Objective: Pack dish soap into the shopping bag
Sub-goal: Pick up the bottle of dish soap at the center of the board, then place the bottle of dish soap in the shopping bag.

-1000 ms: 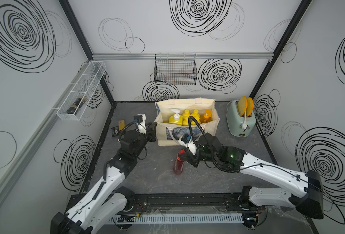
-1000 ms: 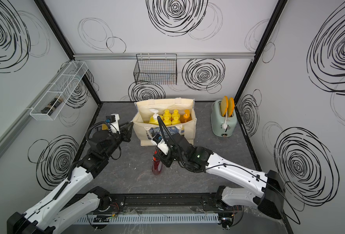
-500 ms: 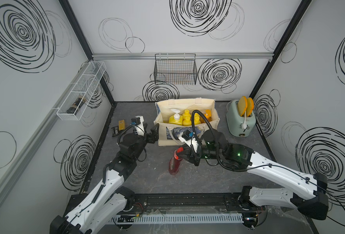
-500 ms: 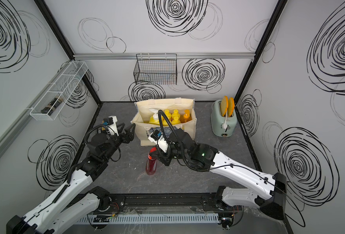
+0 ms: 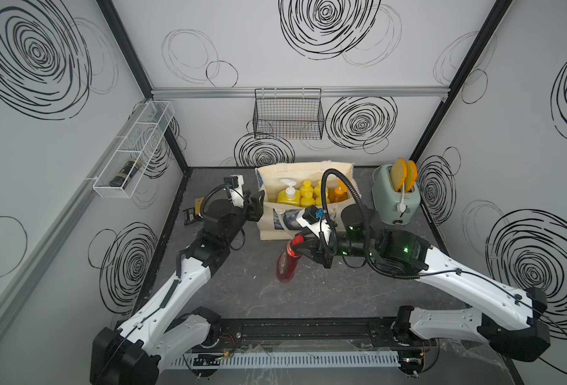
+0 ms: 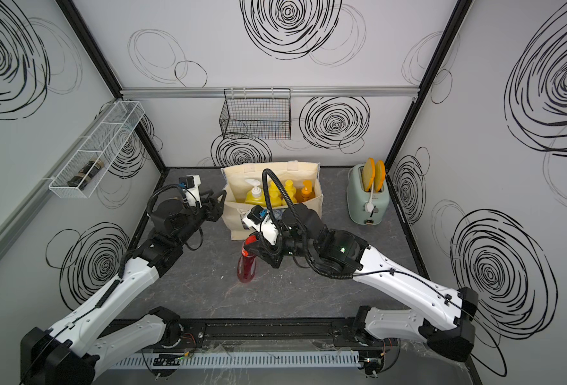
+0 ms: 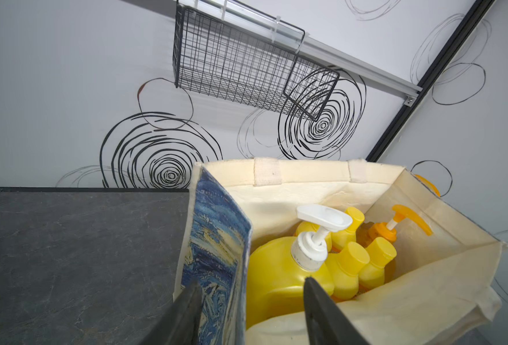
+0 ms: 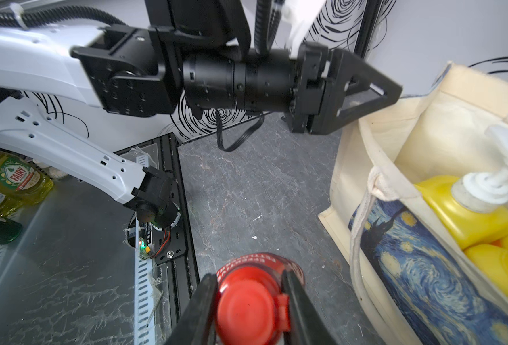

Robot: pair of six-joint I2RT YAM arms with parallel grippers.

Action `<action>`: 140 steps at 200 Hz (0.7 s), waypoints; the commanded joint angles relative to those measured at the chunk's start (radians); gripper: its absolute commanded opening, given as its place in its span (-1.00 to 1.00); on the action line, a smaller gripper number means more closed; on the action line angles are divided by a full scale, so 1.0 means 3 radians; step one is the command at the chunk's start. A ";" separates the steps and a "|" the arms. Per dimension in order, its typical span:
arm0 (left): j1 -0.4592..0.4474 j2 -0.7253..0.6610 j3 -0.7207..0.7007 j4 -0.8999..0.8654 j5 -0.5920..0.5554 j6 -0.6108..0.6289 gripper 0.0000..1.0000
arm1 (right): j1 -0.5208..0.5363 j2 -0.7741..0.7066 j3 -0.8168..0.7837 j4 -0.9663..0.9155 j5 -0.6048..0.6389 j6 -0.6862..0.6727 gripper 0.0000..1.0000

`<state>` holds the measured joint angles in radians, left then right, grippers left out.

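I am looking down on the dark grey, stone-look tabletop (image 5: 342, 300), where the cream shopping bag (image 5: 272, 228) is standing upright towards the back wall. A mint-green toaster (image 5: 396, 200) is sitting to its right, near the corner, and small packets (image 5: 191, 216) are lying by the left edge. The dark-red bottle (image 5: 287, 265) is tilting over the middle; I cannot tell whether its base is touching.
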<state>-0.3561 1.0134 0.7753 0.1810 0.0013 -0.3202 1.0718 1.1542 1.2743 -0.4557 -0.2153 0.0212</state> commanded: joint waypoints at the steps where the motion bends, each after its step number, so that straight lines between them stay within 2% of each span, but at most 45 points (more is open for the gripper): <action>1: 0.0058 -0.0018 -0.0047 0.0134 0.0069 0.0028 0.02 | 0.0021 -0.0052 0.0350 0.0200 -0.0007 -0.0103 -1.00; 55: 0.0078 -0.0131 -0.0293 0.0161 0.0108 0.0064 -0.38 | 0.0017 0.0078 0.0757 0.0061 0.0287 -0.0227 -1.00; 109: 0.0070 -0.0155 -0.0470 0.0294 0.0197 0.0014 -0.46 | -0.0003 0.0371 0.1242 -0.0071 0.0368 -0.0402 -1.00; 140: 0.0058 -0.0158 -0.0534 0.0326 0.0220 0.0014 -0.48 | -0.0034 0.0453 0.1281 0.0067 0.0378 -0.0412 -1.00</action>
<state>-0.3393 0.9665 0.6415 0.2626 0.0528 -0.3130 1.0695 1.2964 1.5852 -0.5720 -0.1123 -0.0711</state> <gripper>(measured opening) 0.265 0.341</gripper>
